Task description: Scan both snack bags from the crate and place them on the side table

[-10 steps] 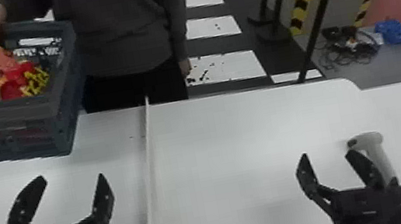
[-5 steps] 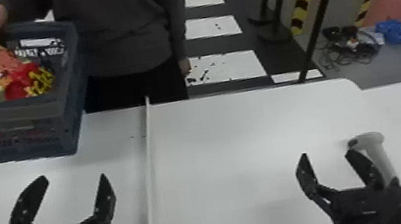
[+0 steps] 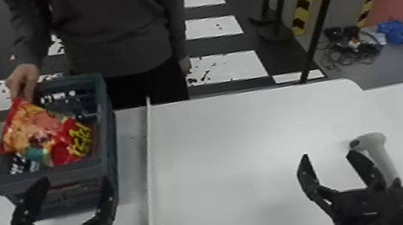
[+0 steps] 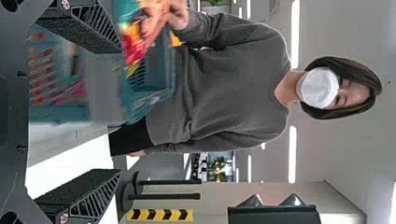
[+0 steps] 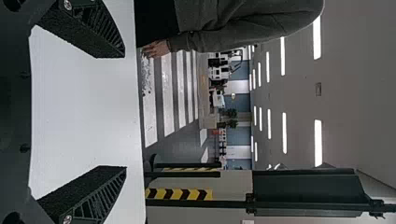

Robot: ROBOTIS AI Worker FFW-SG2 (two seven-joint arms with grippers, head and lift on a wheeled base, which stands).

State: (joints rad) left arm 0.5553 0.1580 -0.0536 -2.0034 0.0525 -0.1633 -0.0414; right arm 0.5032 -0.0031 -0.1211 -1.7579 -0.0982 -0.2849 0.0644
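The left gripper stands with its fingers spread well apart, at the near side of the blue-grey crate; its two fingers overlap the crate's near wall in the head view, and whether they touch it cannot be told. In the left wrist view nothing is pinched between the pads, and the crate shows beyond them, somewhat blurred. The crate is at the robot's left end of the white table, to the left of the thin raised divider; whether it sits flat on the surface or just above it is unclear. Inside it lies a red and orange snack bag with yellow lettering, tilted, its upper corner reaching the far left rim. Whether a second bag is under or beside it cannot be made out. A person's hand is at that far corner, right by the bag's top. The right gripper is over the table to the right of the divider, its fingers also parted and holding nothing. The pale handheld scanner lies just beside its right-hand finger, partly hidden by it, with the handle pointing back toward the robot. On the floor past the table are black cables and a blue item.
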